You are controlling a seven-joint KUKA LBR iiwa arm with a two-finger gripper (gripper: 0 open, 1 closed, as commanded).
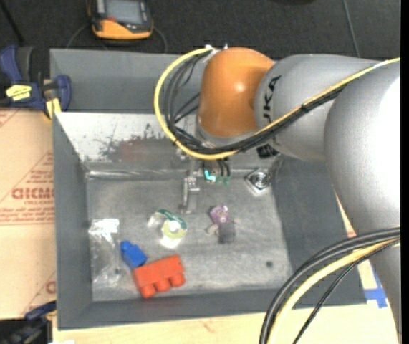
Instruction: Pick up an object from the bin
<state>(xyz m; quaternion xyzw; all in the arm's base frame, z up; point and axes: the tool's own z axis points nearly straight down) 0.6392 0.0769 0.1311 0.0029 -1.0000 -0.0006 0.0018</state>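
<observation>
My gripper (pixel 188 198) hangs below the arm's wrist over the middle back of the bin floor. Just in front of it lies a small white and yellow piece with a green band (pixel 170 228). To its right a small purple piece (pixel 220 215) rests beside a dark little object (pixel 225 234). A shiny metal piece (pixel 258 182) sits at the back right, close under the arm. Nothing shows in the gripper.
At the front left lie a red-orange block (pixel 159 274), a blue cap-shaped piece (pixel 132 253) and a crumpled clear plastic bag (pixel 104 231). The arm with its orange cover and cables hangs over the bin's back right.
</observation>
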